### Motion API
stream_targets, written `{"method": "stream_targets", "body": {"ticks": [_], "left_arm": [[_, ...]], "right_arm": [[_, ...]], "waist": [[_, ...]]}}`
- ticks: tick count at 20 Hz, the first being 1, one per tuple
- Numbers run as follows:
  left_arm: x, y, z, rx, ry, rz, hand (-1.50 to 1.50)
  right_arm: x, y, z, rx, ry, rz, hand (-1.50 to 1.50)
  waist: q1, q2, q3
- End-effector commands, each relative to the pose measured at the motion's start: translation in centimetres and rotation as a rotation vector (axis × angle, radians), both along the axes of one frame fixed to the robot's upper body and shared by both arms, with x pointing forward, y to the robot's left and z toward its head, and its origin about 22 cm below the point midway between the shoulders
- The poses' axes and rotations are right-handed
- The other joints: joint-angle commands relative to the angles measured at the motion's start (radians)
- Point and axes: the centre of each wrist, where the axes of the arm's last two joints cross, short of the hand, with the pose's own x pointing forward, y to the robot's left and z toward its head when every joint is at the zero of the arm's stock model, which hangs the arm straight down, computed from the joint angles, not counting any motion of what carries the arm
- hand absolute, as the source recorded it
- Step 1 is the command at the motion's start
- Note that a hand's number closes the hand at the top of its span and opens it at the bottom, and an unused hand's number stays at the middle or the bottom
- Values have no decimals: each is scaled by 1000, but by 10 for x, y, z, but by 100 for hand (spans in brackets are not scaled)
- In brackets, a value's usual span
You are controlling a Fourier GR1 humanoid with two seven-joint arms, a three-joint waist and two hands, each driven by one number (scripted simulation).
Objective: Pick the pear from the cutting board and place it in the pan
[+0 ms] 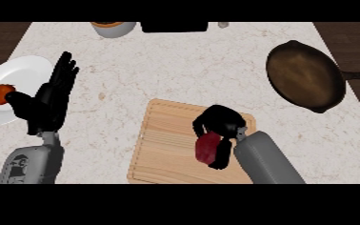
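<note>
Right forearm [268,161], grey, comes in from the lower edge and ends in the right hand [221,121], whose black fingers curl down and around the pear [206,148]. The pear is dark red and sits directly beneath the palm, with one finger running down its right side and the rest of the hand covering its top. Whether the fruit rests on the wood or is lifted clear of it cannot be told from this angle.

Under the hand and the pear lies the cutting board [165,145], pale wood; the hand is over the board's right half, near its far right corner. Beyond the board, up and to the right of the hand and well apart from it, the dark pan [306,76] sits on the pale marbled table [190,66], with nothing inside it.

Far to the left of the right hand, the left hand [53,95] rests open with straight fingers pointing up. It is just beside a white plate [26,70] that carries a small red-orange item [5,91] at the view's left edge.

Ahead and to the left of the right hand, at the table's far edge, stand a grey bowl [112,29] and a black object [174,26].
</note>
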Motion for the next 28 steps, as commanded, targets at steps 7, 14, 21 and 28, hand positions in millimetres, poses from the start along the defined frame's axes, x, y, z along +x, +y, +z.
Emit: {"method": "stream_targets", "body": {"ticks": [7,14,21,28], "left_arm": [[-9,12,-9,5,14,39,0],[-3,-4,-2,10,-2,18,0],[0,17,12,-5,-4,-19,0],[0,-24,6,-6,-18,-51,0]], "right_arm": [[-63,-55,59,42,-491,-341,150],[-127,-89,121,236,-605,-553,150],[-98,-119,154,421,-578,-725,150],[-40,-213,162,491,-576,-854,150]], "waist": [[-51,-4,-2],[-19,7,0],[27,16,0],[37,19,1]]}}
